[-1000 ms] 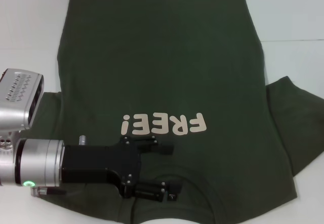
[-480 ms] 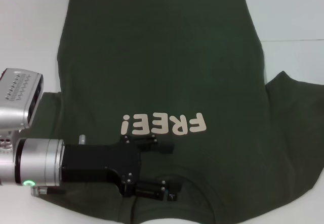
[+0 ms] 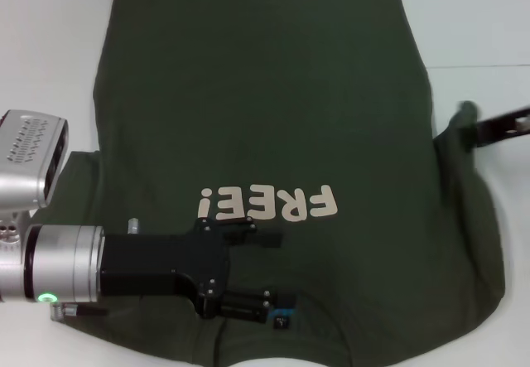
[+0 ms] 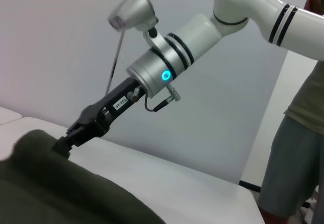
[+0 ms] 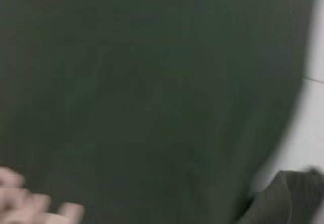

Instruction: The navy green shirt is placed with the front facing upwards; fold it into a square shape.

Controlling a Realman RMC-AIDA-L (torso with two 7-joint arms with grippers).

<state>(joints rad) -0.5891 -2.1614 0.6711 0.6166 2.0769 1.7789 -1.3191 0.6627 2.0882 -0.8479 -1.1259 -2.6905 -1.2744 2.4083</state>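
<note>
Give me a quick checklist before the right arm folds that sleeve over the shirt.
1. Right gripper on the sleeve tip: ok; the left wrist view shows it pinching the raised cloth.
2. Navy green shirt front up, FREE! lettering showing: ok.
3. Left gripper near the collar: ok.
4. Whether it actually presses the cloth: cannot tell.
5. Shirt body flat, hem straight: ok.
6. Other sleeve, behind the left arm, spread flat: cannot tell.
</note>
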